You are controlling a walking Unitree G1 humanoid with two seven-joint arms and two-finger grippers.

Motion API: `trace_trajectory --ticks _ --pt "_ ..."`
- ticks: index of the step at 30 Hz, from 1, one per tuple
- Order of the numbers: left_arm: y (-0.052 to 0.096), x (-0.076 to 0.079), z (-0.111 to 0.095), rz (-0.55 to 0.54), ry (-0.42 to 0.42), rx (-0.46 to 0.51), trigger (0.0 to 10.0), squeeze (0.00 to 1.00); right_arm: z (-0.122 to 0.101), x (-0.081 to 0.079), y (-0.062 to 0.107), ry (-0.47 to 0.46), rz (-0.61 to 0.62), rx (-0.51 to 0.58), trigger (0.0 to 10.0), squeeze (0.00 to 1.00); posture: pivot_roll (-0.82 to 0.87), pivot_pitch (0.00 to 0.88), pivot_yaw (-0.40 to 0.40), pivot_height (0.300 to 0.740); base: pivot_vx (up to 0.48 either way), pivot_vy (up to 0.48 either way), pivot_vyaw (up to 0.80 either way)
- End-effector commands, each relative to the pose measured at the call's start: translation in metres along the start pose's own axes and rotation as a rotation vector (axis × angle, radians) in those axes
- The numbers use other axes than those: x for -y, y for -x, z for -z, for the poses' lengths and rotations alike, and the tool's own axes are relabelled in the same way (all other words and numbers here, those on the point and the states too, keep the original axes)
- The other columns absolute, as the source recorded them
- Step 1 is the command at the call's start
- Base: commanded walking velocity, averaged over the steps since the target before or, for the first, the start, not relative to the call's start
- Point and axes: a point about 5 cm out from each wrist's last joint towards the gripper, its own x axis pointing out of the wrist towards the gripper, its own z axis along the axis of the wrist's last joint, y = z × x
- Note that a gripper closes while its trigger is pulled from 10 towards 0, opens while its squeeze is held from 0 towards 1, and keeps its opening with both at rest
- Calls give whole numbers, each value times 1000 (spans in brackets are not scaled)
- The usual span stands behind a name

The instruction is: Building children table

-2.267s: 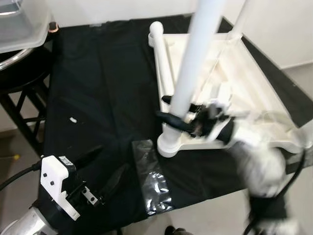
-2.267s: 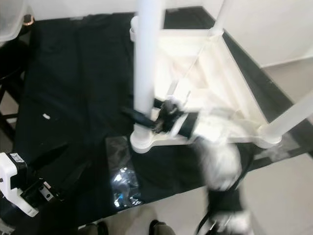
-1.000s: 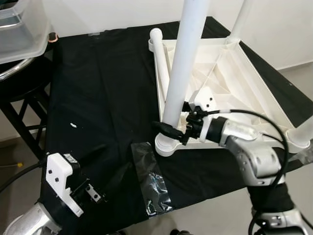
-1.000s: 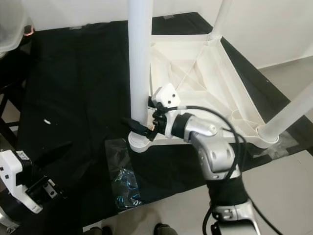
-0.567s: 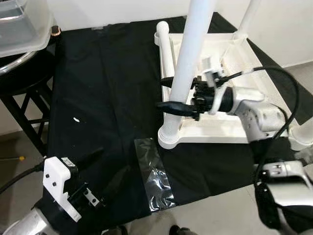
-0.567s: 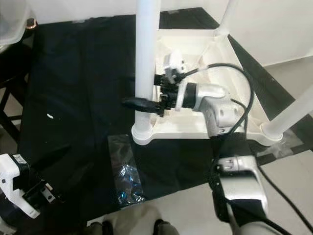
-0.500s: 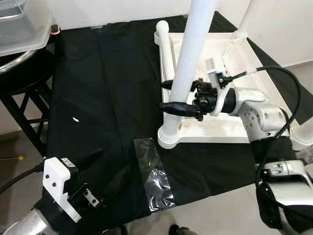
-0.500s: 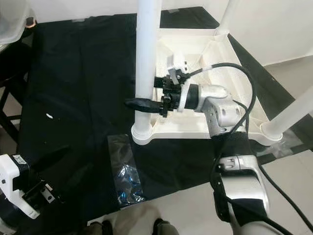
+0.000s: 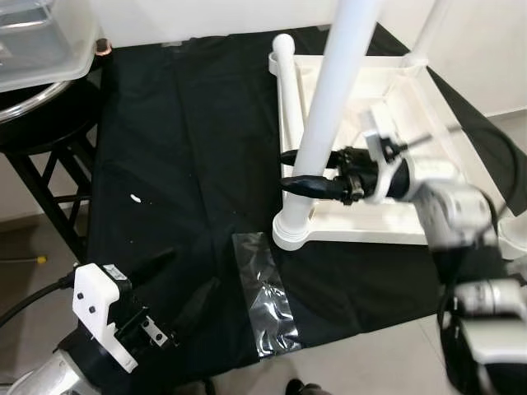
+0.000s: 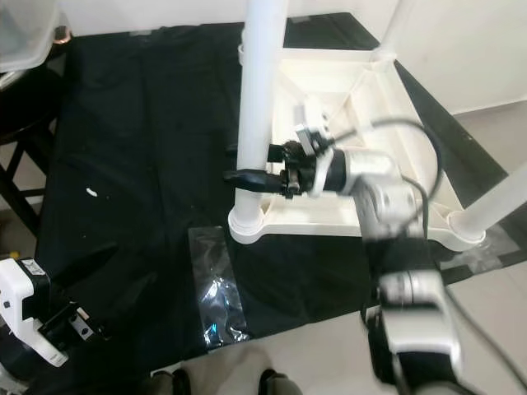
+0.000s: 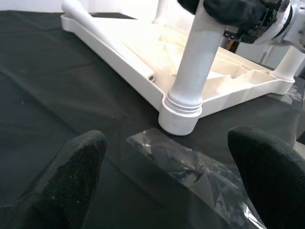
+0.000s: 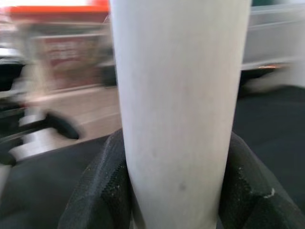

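The white children's table top (image 9: 412, 107) lies upside down on the black cloth. A white table leg (image 9: 333, 99) stands upright in its near left corner socket (image 9: 292, 232). My right gripper (image 9: 284, 169) is shut on this leg a little above the socket. In the right wrist view both black pads (image 12: 107, 191) press against the leg (image 12: 176, 71). Another leg (image 9: 286, 70) lies along the top's left rim. My left gripper (image 9: 191, 270) hovers open at the near left, apart from the table. Its fingers (image 11: 71, 181) stand wide apart.
A clear plastic bag (image 9: 268, 304) lies on the cloth between my left gripper and the socket. A black stool carrying a clear bin (image 9: 41, 41) stands at the far left. Two more legs (image 10: 502, 202) stand upright at the right corners. The cloth's front edge is close.
My right gripper has stayed at about the same height and its fingers are still round the leg. The camera has shifted slightly. My left arm stays put.
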Motion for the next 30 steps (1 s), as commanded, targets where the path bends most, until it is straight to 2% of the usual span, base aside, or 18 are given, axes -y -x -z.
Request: trace_trajectory --ticks 1,2,3,4,5,7,10,13,14,17,18,20,21,25,27,29,30 --pt "1 0 3 -1 8 -9 10000 0 49 -21 -13 -149 266 -113 0 0 108 242 -57 740 0 0 0" --pt "1 -2 3 -1 7 -9 10000 0 61 -31 -18 -182 429 -135 0 0 106 241 -54 740 0 0 0" --pt "0 -3 3 0 7 -8 10000 0 77 -39 -15 -153 706 -242 0 0 90 241 -42 740 0 0 0" --pt "0 -3 3 0 7 -8 10000 0 77 -39 -15 -153 706 -242 0 0 90 241 -42 740 0 0 0" --pt "-2 -4 3 7 7 -5 10000 0 84 -54 -11 -107 855 -299 0 0 89 239 -39 740 0 0 0" --pt "-5 -4 4 17 8 0 10000 0 87 -71 -9 -44 971 -343 0 0 86 232 -36 740 0 0 0" --pt "-7 -4 5 25 9 3 10000 0 87 -78 -15 -33 962 -339 0 0 78 219 -33 740 0 0 0" --pt "-9 -4 5 28 10 5 10000 0 87 -78 -20 -34 942 -329 0 0 79 213 -38 740 0 0 0" --pt "-10 -5 5 31 4 10 10000 0 87 -76 -27 -42 893 -312 0 0 85 209 -42 740 0 0 0" --pt "-11 -5 5 31 1 11 10000 0 86 -76 -29 -43 885 -309 0 0 85 209 -42 740 0 0 0" --pt "-11 -7 5 30 -2 11 10000 0 79 -76 -33 -47 881 -264 10000 667 86 204 -44 740 0 0 0" --pt "-11 -7 5 30 -2 11 10000 0 75 -77 -35 -48 885 -247 10000 667 86 204 -44 740 0 0 0" --pt "-11 -7 6 31 -3 11 10000 0 69 -75 -36 -60 865 -205 10000 1000 84 204 -43 740 0 0 0" --pt "-12 -7 6 33 -4 11 10000 0 60 -71 -37 -64 832 -153 10000 1000 80 202 -43 740 0 0 0" --pt "-12 -7 6 36 -5 9 10000 0 45 -58 -32 -40 755 -96 10000 1000 79 202 -43 740 0 0 0" --pt "-12 -7 6 36 -5 9 10000 0 45 -58 -32 -40 755 -96 10000 1000 79 202 -43 740 0 0 0" --pt "-12 -7 6 37 -5 9 10000 0 38 -54 -31 -40 716 -71 10000 1000 80 203 -43 740 0 0 0"
